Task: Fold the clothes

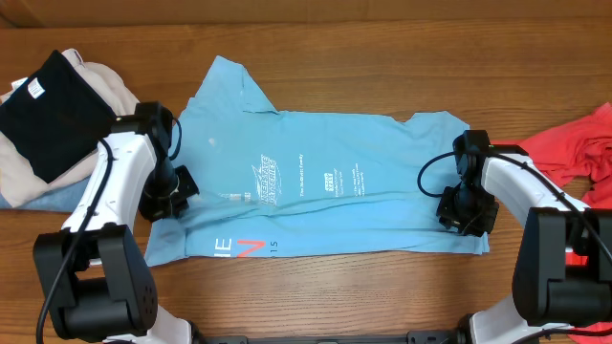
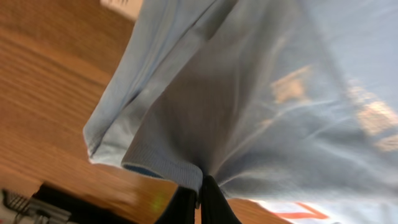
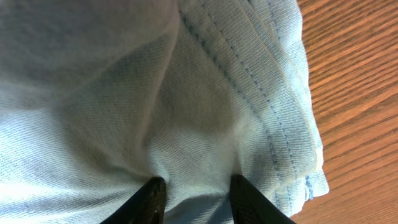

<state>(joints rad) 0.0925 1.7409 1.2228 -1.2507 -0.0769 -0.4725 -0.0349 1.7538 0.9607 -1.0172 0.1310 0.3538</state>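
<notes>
Overhead: on the wooden desk the sky-blue T-shirt is spread between the two arms. The coral-red T-shirt is crumpled at the desk's right edge. The blue shirt's left edge is pinched in the left tool, fingers together on fabric. Its right hem is under the part-open right tool, with cloth bunched between the fingers. A white "E" and a red "N" are legible; the finer print is too small to read.
</notes>
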